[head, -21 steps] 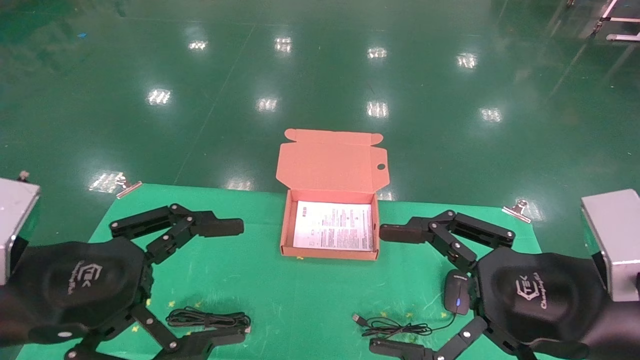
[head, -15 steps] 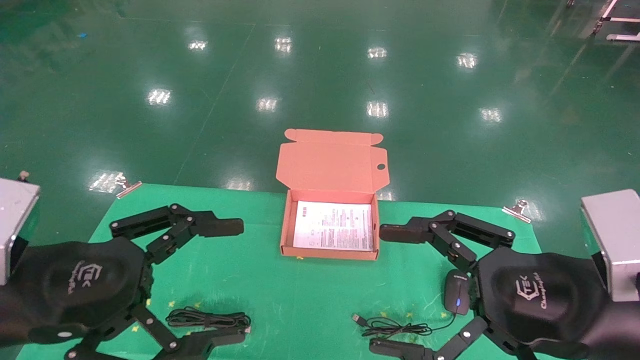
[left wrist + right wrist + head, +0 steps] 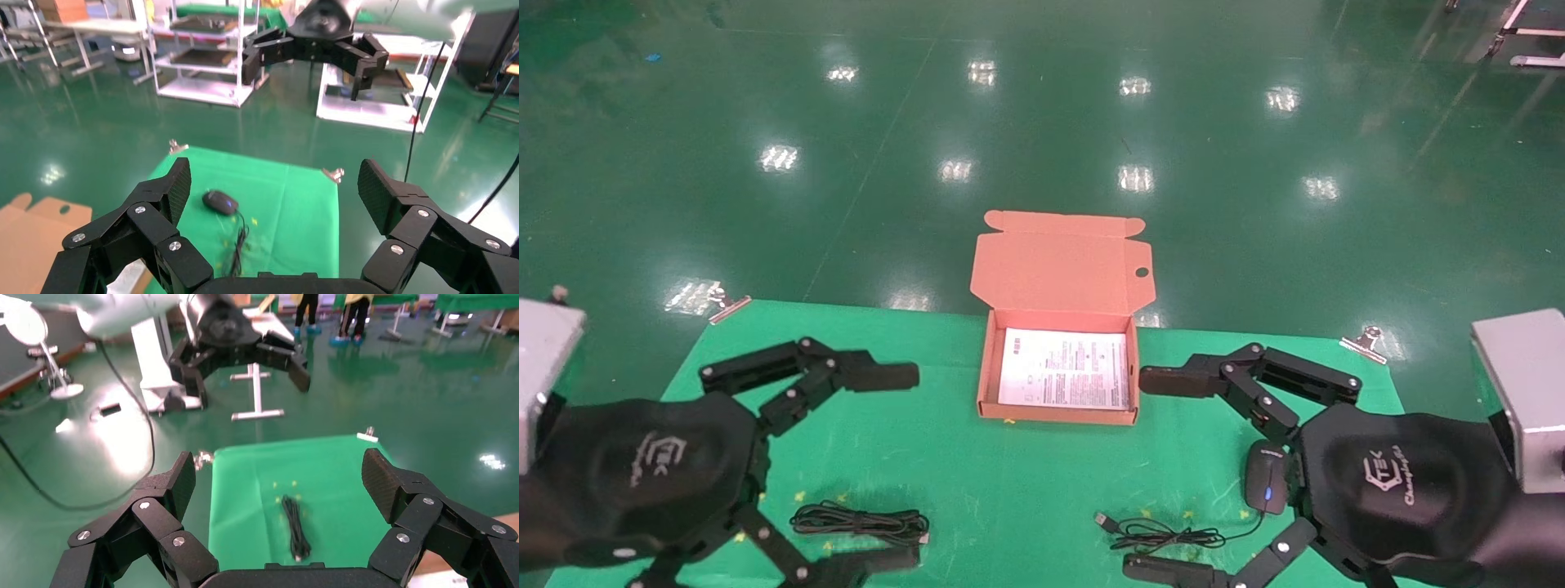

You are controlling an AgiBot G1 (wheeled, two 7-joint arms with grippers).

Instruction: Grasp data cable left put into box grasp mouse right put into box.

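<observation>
Both of the robot's hands hang wide open and empty above a green-covered bench (image 3: pixel 1026 482), the packing job not yet begun. The left hand (image 3: pixel 891 465) is poised over the data cable (image 3: pixel 858 521), a black bundle of long narrow loops lying near the bench's front edge on the robot's left. The right hand (image 3: pixel 1164 469) waits on the other side, beside the mouse (image 3: pixel 1265 487), whose thin cord (image 3: pixel 1164 535) trails toward the middle of the bench and ends in a plug.

Between the two hands, toward the far edge, sits the box (image 3: pixel 986 367), its flap lid (image 3: pixel 1058 265) standing open and a white printed sheet (image 3: pixel 1065 369) flat on its floor. Nothing else is in it.

By the look of things, the cable comes first. A clean pick would likely bring the left hand straight down across the middle of the bundle, closing over all the strands together so that no loop slips out and drags. The carry then has to clear the box's near wall before the release.

Little blocks the route: the cloth between cable and box is bare apart from small yellow marks. The mouse's cord lies well apart from the cable. Metal clips (image 3: pixel 1365 341) pin the cloth at the far corners, out of both hands' way. Shelving and racks stand on the shiny green floor beyond, seen from the wrist cameras.
</observation>
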